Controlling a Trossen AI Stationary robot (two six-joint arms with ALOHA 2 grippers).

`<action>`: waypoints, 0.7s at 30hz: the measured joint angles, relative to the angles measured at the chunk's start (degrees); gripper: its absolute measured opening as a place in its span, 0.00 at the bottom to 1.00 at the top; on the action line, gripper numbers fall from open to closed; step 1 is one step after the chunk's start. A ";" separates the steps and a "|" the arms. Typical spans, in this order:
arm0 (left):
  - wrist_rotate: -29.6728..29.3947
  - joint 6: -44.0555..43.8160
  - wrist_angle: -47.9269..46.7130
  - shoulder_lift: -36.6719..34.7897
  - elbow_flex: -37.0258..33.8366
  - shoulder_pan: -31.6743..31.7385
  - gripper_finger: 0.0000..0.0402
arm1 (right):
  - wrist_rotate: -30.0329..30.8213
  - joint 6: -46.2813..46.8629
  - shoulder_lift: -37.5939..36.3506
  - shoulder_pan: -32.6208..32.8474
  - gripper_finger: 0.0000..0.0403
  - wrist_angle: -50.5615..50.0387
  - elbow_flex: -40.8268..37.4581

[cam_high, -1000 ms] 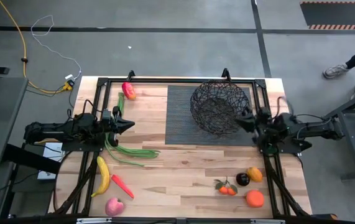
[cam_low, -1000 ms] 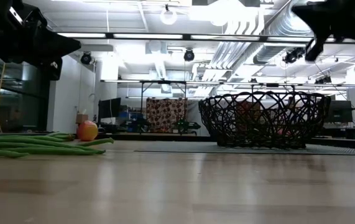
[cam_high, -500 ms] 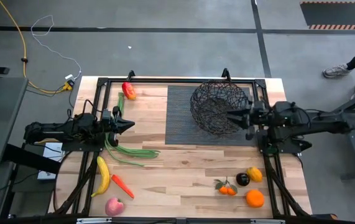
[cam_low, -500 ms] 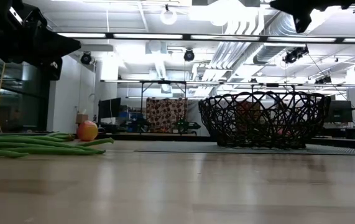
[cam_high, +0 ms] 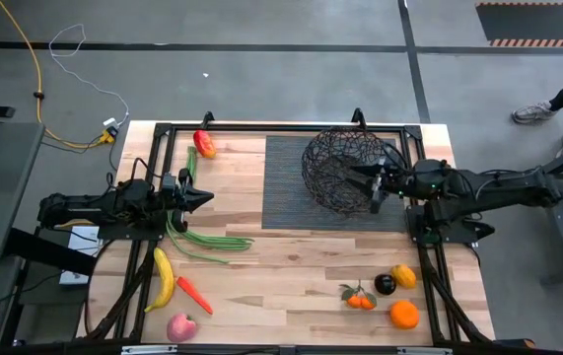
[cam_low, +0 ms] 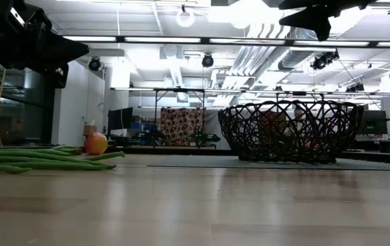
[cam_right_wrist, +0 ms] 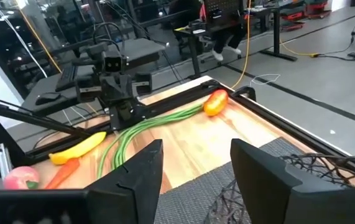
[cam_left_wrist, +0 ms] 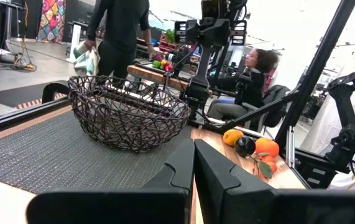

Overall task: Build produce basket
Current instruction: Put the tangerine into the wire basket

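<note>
The black wire basket (cam_high: 348, 168) stands on the ribbed mat (cam_high: 286, 202) at the far right. My right gripper (cam_high: 365, 185) hovers open over the basket's right half, high above its rim in the low view (cam_low: 304, 15). My left gripper (cam_high: 207, 197) is shut and empty, held above the green beans (cam_high: 202, 237). The red-yellow pepper (cam_high: 203, 144) lies at the far left. The banana (cam_high: 164, 279), carrot (cam_high: 193, 294) and apple (cam_high: 181, 327) lie near left. The tomatoes (cam_high: 360, 297), dark fruit (cam_high: 385, 284) and two oranges (cam_high: 404, 315) lie near right.
Black frame rails (cam_high: 163, 128) run along the table's left, far and right sides. A person (cam_left_wrist: 118, 31) stands beyond the table behind the basket, and another sits farther right. Bare wood (cam_high: 281, 276) lies between the two near groups of produce.
My right gripper has moved toward the table's left edge, from beside the basket's right rim to over the basket, staying high above it. The basket and the produce have kept their places.
</note>
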 joint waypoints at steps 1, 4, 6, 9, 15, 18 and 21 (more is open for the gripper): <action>0.00 0.01 0.00 0.00 0.00 -0.01 0.00 | -0.35 0.04 0.20 0.00 0.45 0.11 0.18; -0.08 0.00 0.19 0.00 0.00 0.01 0.00 | -1.75 0.39 0.59 0.00 0.45 0.80 0.25; -0.45 -0.02 1.00 0.00 0.00 -0.01 0.00 | -2.09 1.48 0.56 0.00 0.45 0.88 0.25; -0.42 -3.13 2.79 0.02 0.00 0.01 0.00 | -2.12 1.73 0.45 0.00 0.45 0.89 0.27; -0.31 -11.73 15.81 0.83 0.56 0.03 0.00 | -2.29 1.46 0.40 0.00 0.45 3.22 0.27; -0.66 -12.05 14.21 3.32 4.10 0.03 0.03 | -2.43 1.17 0.40 0.00 0.45 4.47 0.27; -2.35 -11.57 11.92 7.99 8.62 0.03 0.09 | -2.43 -0.27 0.40 0.00 0.45 6.26 0.27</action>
